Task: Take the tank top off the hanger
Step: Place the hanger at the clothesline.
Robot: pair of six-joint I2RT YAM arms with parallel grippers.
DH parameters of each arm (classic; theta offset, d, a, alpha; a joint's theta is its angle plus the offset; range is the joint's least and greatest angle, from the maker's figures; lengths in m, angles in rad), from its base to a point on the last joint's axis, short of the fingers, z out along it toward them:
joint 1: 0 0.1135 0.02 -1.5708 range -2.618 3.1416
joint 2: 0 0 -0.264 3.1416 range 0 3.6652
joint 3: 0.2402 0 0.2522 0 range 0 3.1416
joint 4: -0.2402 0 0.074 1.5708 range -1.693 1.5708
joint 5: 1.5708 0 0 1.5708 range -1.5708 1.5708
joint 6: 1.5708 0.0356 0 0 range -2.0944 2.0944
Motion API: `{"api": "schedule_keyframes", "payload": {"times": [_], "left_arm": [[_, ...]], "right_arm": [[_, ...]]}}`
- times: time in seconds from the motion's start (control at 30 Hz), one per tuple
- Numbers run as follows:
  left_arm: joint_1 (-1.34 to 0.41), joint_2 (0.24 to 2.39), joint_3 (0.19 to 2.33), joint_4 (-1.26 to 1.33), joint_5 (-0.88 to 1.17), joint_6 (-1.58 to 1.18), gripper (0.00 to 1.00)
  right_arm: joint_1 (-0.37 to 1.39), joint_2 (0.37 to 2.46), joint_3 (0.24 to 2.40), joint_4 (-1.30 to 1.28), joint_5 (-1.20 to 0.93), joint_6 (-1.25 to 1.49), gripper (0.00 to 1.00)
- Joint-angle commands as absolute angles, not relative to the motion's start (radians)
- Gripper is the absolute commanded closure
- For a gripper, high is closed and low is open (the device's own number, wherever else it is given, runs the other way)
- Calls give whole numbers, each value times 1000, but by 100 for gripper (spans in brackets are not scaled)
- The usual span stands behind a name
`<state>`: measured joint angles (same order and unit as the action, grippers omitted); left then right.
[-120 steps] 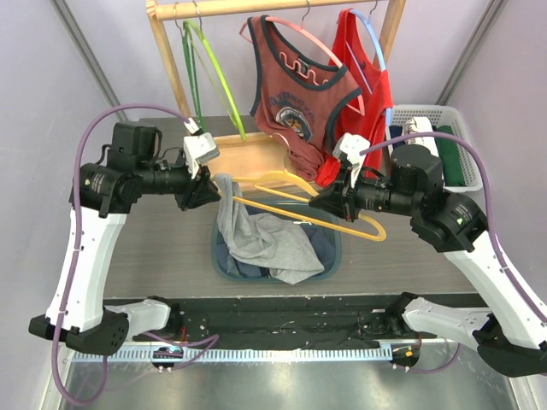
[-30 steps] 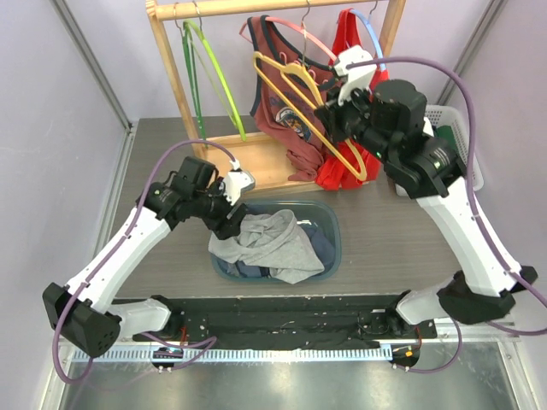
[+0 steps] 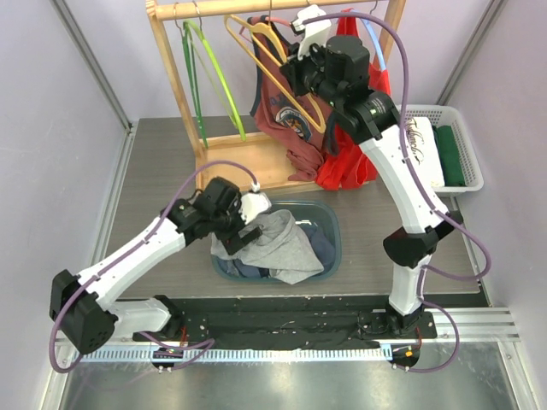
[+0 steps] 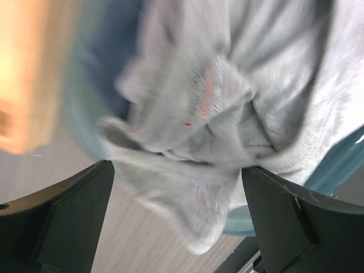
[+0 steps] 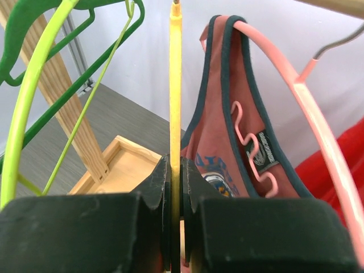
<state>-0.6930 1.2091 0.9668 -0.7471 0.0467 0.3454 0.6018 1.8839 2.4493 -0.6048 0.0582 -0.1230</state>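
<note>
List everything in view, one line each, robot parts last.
rack: one, wooden, back of table.
green hangers: two, dark and lime, bare on the rail.
yellow hanger: one, bare, by the rail.
maroon tank top: one, on pink hanger.
red tank top: one, rail's right end.
grey tank top: one, in teal bin.
basket: one, white, table's right edge.
left gripper: black, open, over grey tank top.
right gripper: black, shut on yellow hanger.
</note>
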Motion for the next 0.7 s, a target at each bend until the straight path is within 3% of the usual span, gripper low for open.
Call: {"api": "schedule_keyframes", "payload": {"times": [0.0,0.2,0.47,0.67], "left_arm": [[-698,1183,1216,-857,40,308,0],[-698,1170,1446,-1015,175,258,0],[-698,1183,1575,-1172,330,342,0],[-698,1170,1578,-1166,284,351,0]], "right_arm": [[577,1928,2516,-486,-44,-83,99],[560,1993,2559,-428,-112,-61,99],[537,2062,2605,-367,-169,-37,99],[535,2106,2605,-336,-225,-3,99]]}}
